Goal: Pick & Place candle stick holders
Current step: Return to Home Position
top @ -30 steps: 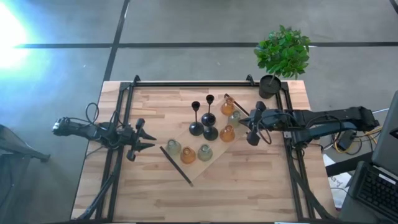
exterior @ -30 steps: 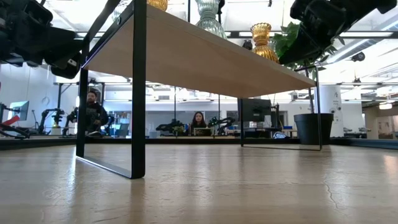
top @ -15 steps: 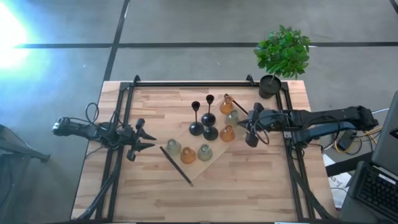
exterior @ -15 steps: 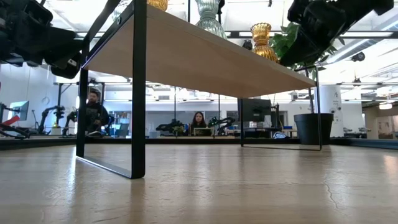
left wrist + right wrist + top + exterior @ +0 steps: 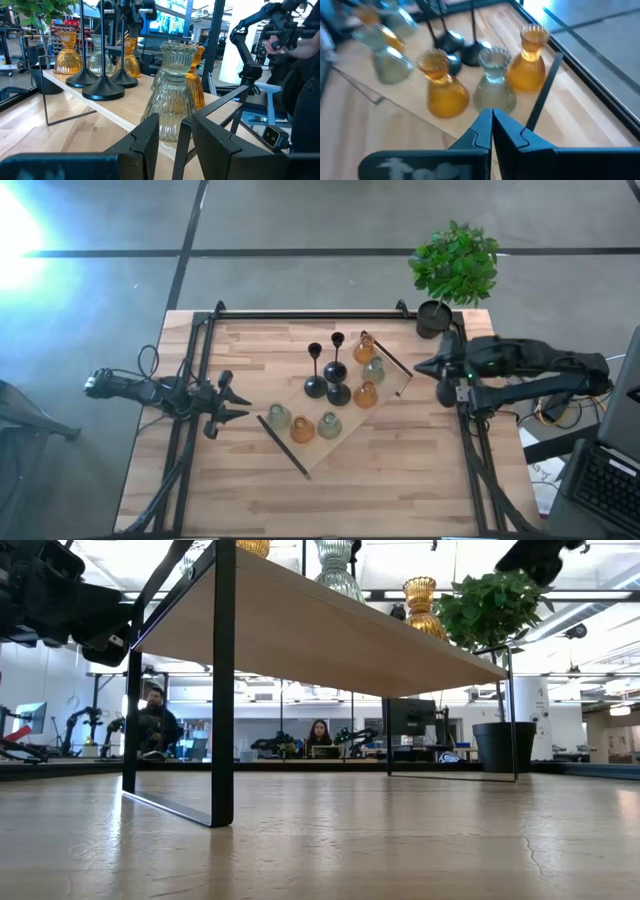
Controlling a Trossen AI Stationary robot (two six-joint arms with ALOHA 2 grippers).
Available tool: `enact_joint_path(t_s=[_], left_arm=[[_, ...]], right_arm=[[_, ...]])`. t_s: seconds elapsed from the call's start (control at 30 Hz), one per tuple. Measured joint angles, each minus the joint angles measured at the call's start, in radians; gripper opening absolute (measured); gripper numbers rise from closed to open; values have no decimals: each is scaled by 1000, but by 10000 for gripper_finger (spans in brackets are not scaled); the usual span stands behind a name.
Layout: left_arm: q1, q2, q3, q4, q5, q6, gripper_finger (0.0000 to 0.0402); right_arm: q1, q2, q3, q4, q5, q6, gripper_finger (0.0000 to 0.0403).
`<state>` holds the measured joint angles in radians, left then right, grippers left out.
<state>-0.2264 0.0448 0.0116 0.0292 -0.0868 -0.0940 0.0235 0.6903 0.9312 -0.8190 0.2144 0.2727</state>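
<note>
Candle stick holders (image 5: 338, 393) all stand on the wooden shelf (image 5: 350, 418), which lies slantwise at the centre of the high view.
Three black stemmed holders (image 5: 315, 385) cluster mid-shelf. Amber glass holders (image 5: 365, 393) and pale green glass holders (image 5: 329, 425) stand mixed in threes at the shelf's upper-right and lower-left ends. The right gripper (image 5: 420, 366) is at centre right, apart from the shelf. Its arm is folded over the right rail of the bench (image 5: 250, 490), just below the potted plant (image 5: 455, 260), and its jaws are pressed together on nothing. The left gripper (image 5: 240, 406) is at centre left, arm stretched level from the left edge, pointing at the shelf with jaws apart and empty.
</note>
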Motion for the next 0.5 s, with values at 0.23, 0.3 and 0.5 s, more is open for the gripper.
enact_joint_path(t_s=[0.23, 0.3, 0.5], left_arm=[[0, 0, 0, 0, 0, 0, 120], [0, 0, 0, 0, 0, 0, 120], [0, 0, 0, 0, 0, 0, 120]], right_arm=[[0, -114, 59, -13, -360, -127, 8], [1, -171, 40, -12, -429, -137, 8], [0, -380, -109, 9, -433, -110, 8]])
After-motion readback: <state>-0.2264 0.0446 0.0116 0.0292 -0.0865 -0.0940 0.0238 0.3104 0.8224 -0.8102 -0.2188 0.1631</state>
